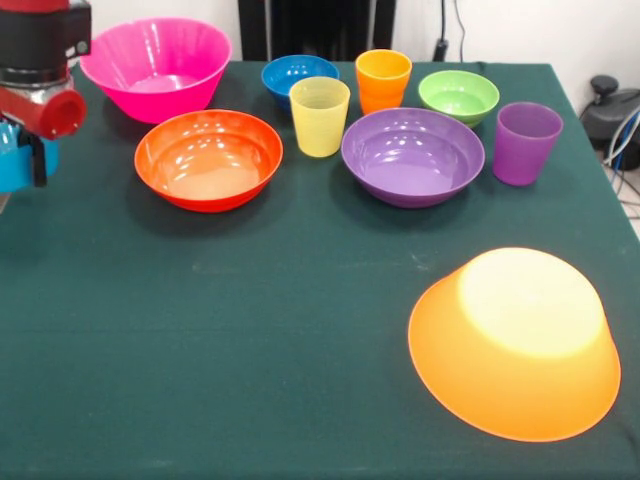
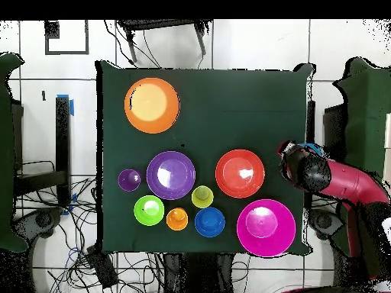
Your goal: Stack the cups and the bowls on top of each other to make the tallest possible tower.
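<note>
Yellow-orange bowl (image 1: 515,345) sits upside down, alone on the near part of the desk (image 1: 250,330), well apart from the rest. Nothing stacked yet. Far side: pink bowl (image 1: 157,66), orange-red bowl (image 1: 208,158), purple bowl (image 1: 412,155), blue bowl (image 1: 298,76), green bowl (image 1: 458,95), all upright. Yellow cup (image 1: 319,115), orange cup (image 1: 383,79) & purple cup (image 1: 525,141) stand among them. Arm (image 1: 38,75) is at the desk's edge by the pink & orange-red bowls; gripper (image 2: 289,149) hardly shows, but it's clenched on something light blue.
</note>
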Controlling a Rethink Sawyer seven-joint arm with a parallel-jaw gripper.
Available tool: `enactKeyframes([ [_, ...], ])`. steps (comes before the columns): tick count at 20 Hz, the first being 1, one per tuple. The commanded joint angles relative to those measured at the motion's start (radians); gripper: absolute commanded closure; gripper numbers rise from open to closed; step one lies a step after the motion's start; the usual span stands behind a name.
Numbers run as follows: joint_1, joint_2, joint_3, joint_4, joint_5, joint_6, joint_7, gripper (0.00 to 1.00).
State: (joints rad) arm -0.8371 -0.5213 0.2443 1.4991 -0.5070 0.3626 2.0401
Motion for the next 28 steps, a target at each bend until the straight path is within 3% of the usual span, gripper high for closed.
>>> enactKeyframes([
  [1,0.039,-0.096,0.171,0.039,-0.047,0.091,-0.236,1.00],
  [13,0.159,-0.207,0.164,0.028,0.005,0.265,-0.140,1.00],
  [22,0.277,-0.178,0.130,-0.018,0.036,0.320,-0.027,1.00],
  [28,0.386,-0.139,0.079,-0.061,0.088,0.424,0.070,1.00],
])
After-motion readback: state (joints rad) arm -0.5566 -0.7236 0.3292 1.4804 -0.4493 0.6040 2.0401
